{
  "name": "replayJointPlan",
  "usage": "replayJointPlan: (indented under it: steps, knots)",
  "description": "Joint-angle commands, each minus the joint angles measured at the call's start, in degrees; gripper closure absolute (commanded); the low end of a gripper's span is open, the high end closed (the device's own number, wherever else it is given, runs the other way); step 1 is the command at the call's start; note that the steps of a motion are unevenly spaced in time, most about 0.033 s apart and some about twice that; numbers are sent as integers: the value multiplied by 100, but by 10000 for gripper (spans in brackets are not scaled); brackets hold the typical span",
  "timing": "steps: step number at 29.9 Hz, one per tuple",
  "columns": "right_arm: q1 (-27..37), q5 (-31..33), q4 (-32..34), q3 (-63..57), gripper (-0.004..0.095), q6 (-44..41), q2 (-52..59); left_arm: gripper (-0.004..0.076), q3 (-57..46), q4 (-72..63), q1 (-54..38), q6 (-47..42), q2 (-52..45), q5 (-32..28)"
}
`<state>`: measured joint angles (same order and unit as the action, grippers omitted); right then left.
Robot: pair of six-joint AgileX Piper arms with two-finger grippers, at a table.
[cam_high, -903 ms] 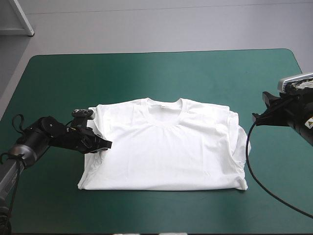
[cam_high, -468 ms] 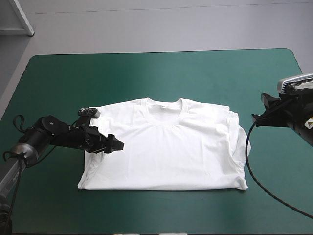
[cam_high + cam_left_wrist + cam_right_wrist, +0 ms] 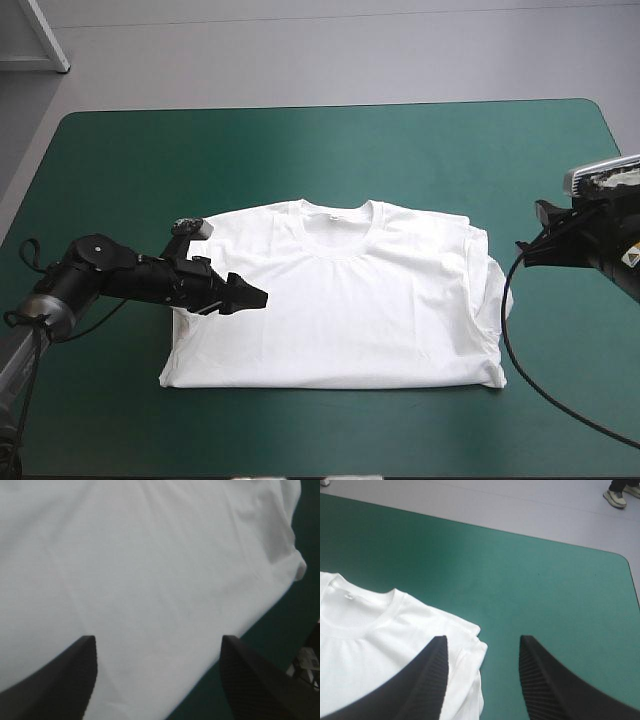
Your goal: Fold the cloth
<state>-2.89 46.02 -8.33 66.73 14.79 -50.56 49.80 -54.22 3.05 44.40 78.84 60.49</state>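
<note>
On teal-green cover (image 3: 330, 150), T-shirt (image 3: 350, 310), neck label (image 3: 347, 596) unreadable, left pincer (image 3: 157, 640) released above, right pincer (image 3: 482, 640) released beside

The desk (image 3: 100, 160) wears a teal-green cover (image 3: 420, 160) that reaches every edge, and its far left and far right corners are rounded. The far quarter of the cover lies bare, and so do strips along the left, right and near edges. A pale grey floor (image 3: 350, 50) runs beyond the far edge. Off the desk at the far left, a white bar (image 3: 45, 35) slants across the floor.
</note>
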Motion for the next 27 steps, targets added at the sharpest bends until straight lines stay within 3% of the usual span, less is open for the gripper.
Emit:
replayJointPlan:
  steps: [1, 6, 11, 17, 23, 27]
  knots:
    - [58, -27, 137, 54, 482, -58, 14, 251, 199, -693, 11, 181, -403, 594]
    - [58, 9, 153, -727, 494, -194, 14, 279, 199, -329, 11, -28, -1021, 591]
    - [58, 48, -575, -1501, 494, -20, 38, 291, 199, 1332, 11, -1269, -2073, -65]
    - [58, 574, -723, -2013, 494, 34, 205, 291, -46, 3164, 11, -2699, -2882, 194]
    - [58, 694, -800, -2388, 494, -35, 648, 291, -975, 3394, 11, -3083, -3113, 148]
    - [58, 683, -800, -2562, 494, -48, 815, 291, -1465, 3434, 11, -3187, -3113, -411]
